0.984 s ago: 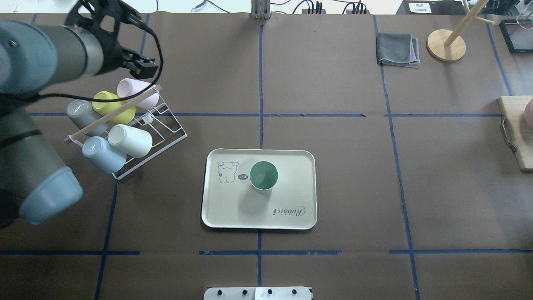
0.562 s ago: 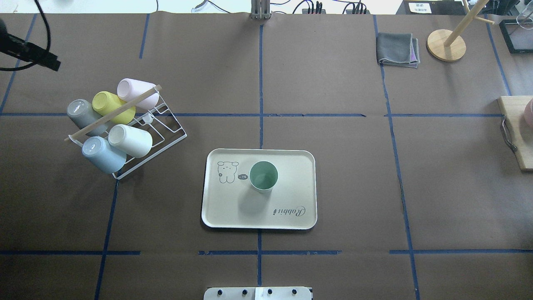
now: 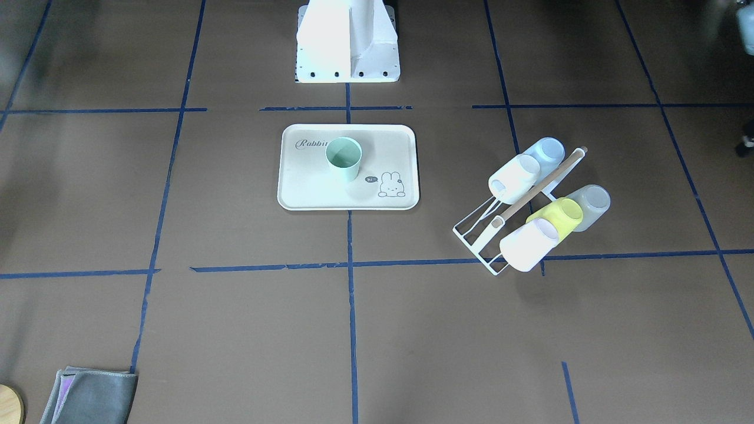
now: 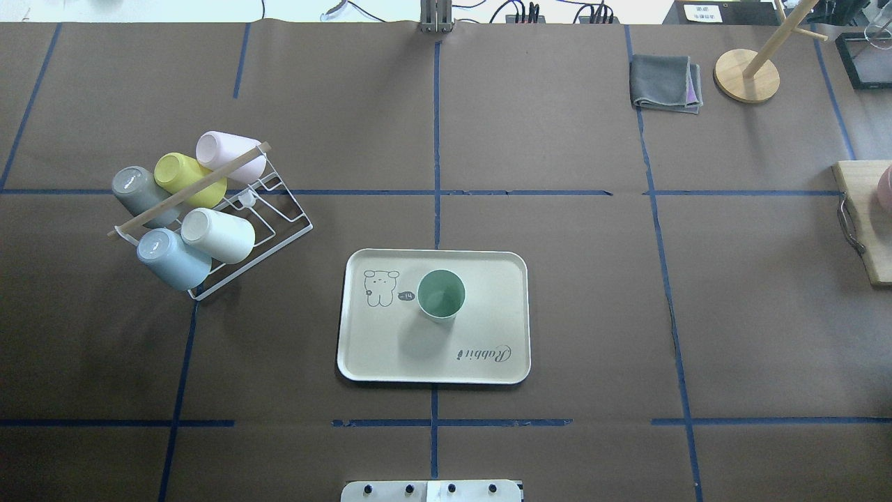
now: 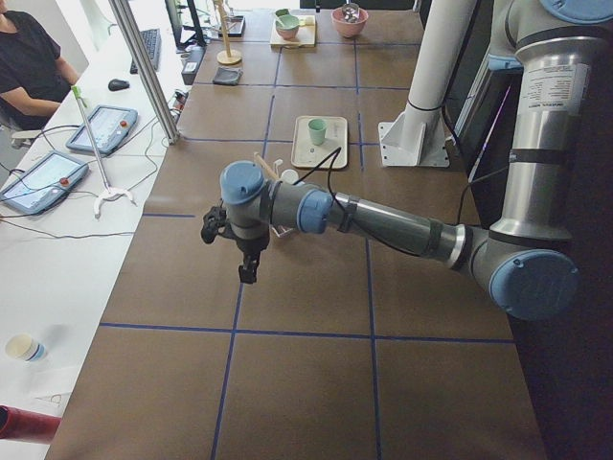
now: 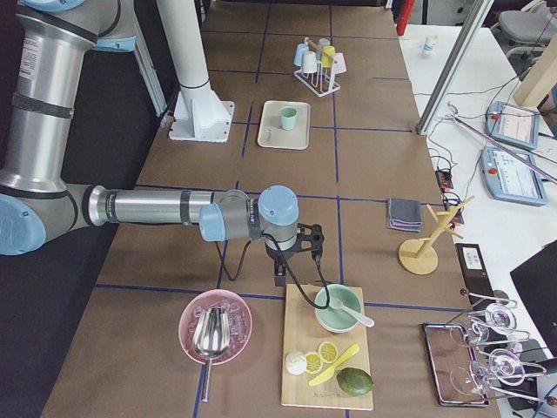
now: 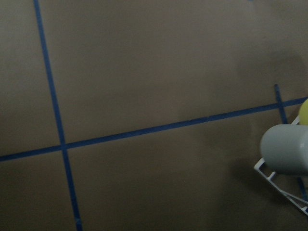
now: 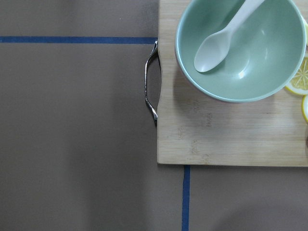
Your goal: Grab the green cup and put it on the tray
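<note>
The green cup (image 4: 440, 295) stands upright on the cream tray (image 4: 390, 352) near the table's middle, with nothing touching it; the front view shows the cup (image 3: 343, 159) and tray (image 3: 306, 191) too. My left gripper (image 5: 247, 273) appears only in the exterior left view, hanging over bare table beyond the cup rack, far from the tray; it is open. My right gripper (image 6: 278, 280) appears at the top edge of the exterior left view and in the exterior right view, beside a wooden board, and it is open too.
A white wire rack (image 4: 279, 209) holds several cups on their sides left of the tray. A grey cloth (image 4: 665, 82) and wooden stand (image 4: 746, 75) sit at the far right. The cutting board (image 6: 326, 348) carries a green bowl. A person (image 5: 29, 57) sits off the table.
The left arm has swung out of the overhead view to the left. The green cup and tray have not moved.
</note>
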You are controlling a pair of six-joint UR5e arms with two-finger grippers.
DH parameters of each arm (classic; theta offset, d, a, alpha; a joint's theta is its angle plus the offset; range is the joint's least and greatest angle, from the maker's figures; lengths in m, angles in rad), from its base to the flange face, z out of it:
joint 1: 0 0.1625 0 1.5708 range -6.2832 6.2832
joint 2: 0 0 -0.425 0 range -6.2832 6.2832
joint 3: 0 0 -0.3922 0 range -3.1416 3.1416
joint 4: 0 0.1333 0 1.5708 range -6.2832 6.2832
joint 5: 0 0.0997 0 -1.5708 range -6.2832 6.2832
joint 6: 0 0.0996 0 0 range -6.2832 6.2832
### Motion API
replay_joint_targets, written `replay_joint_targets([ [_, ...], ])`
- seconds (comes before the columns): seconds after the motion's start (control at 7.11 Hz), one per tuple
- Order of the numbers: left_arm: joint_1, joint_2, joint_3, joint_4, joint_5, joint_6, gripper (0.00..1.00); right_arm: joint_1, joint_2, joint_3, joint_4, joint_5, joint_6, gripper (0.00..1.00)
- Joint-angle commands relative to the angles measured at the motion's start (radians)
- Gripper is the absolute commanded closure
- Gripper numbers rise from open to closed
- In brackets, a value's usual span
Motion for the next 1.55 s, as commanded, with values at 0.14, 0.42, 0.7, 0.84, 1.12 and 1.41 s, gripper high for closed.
replay_joint_targets([
  [0.14,-0.061,0.038,0.065,0.066,-0.012,0.005,0.00,0.028,0.013,-0.025,0.002,0.002,-0.009,0.00],
  [0.42,-0.062,0.068,0.028,0.067,-0.009,0.007,0.00,0.030,0.027,-0.041,0.000,0.004,-0.013,0.00],
  [0.7,-0.064,0.149,-0.069,0.111,-0.008,0.005,0.00,0.027,0.041,-0.088,0.000,0.004,-0.061,0.00],
  [0.84,-0.062,0.156,-0.082,0.122,-0.008,0.004,0.00,0.029,0.046,-0.098,-0.001,0.004,-0.072,0.00],
  [1.12,-0.059,0.156,-0.085,0.118,0.003,-0.055,0.00,0.030,0.053,-0.116,0.000,0.002,-0.083,0.00],
  [1.41,-0.058,0.156,-0.067,0.106,0.002,-0.049,0.00,0.036,0.053,-0.104,-0.001,0.031,-0.083,0.00],
])
